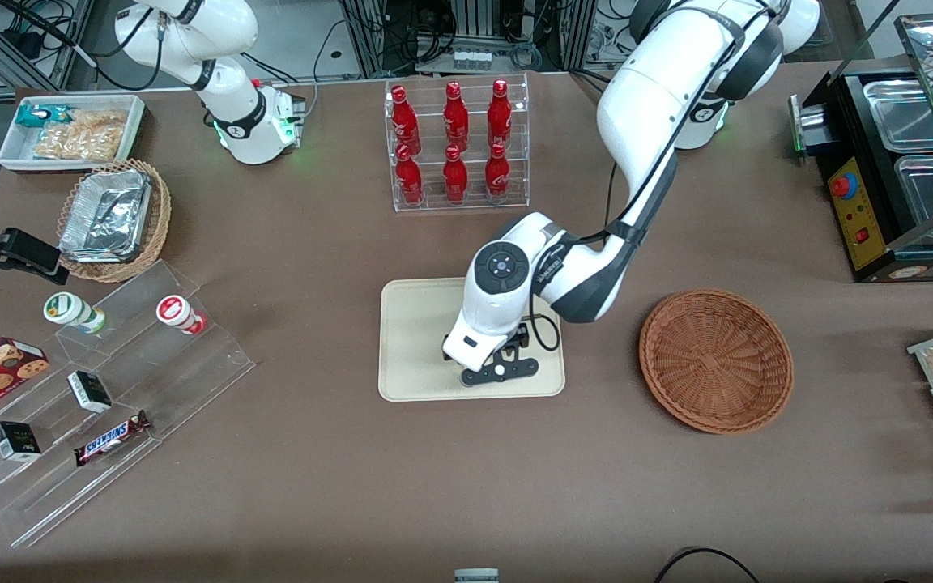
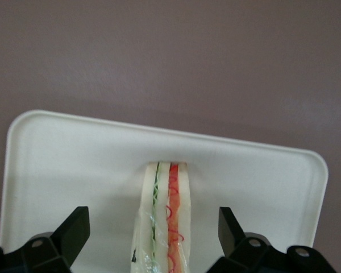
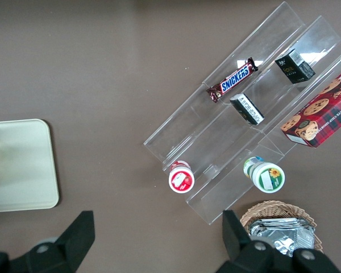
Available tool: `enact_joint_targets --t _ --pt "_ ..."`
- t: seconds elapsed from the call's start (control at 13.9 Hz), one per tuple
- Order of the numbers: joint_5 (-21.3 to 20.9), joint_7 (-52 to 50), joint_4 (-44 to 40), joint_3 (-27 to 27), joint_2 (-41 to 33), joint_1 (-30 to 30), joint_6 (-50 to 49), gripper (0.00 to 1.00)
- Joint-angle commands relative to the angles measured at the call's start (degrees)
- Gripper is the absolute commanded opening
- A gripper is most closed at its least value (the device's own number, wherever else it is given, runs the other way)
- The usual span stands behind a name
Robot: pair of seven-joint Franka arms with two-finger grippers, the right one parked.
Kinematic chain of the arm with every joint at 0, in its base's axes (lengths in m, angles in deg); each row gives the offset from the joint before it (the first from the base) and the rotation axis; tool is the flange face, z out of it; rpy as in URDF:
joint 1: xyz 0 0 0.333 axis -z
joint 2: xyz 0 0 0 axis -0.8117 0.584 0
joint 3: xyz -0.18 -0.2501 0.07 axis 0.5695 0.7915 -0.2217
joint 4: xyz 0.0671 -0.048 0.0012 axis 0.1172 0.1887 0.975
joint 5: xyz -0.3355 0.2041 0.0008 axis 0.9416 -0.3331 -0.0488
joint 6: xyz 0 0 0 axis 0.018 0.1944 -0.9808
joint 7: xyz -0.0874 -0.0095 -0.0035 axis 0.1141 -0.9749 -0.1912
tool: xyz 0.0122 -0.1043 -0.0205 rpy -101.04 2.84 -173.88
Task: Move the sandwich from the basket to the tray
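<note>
Gripper (image 1: 500, 371) over tray (image 1: 414, 340), jaws spread wide, clear of sandwich (image 2: 162, 222). Sandwich rests on tray, released. Basket (image 1: 715, 359) at tray's 3 o'clock, empty.

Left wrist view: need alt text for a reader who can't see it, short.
The wrapped sandwich, white bread with green and red filling, lies on the cream tray, which sits on a brown tabletop. The gripper hangs just above it with its fingers open, one on each side of the sandwich and clear of it.
</note>
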Motion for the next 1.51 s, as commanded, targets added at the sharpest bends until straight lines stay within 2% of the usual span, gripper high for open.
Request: enact_joint_targets --t 0.0,0.29,0.5,0.72,1.23,1.44 --pt "-0.7 0.6 3.5 -1.0 -7.6 -3.9 -6.9 1.00" --pt "2.5 13.7 11.6 -0.8 -17.1 -13.2 -9.9 1.00" --pt "2.8 26.4 13.3 -0.8 -23.0 -21.1 -21.8 1.00" --pt "6.1 38.0 12.8 -0.9 -28.1 -29.4 -31.2 1.00" --pt "5.3 42.9 13.4 -1.4 -43.0 -34.0 -48.3 1.00" --pt "5.3 45.1 15.2 3.5 -47.2 -38.7 -48.9 1.00"
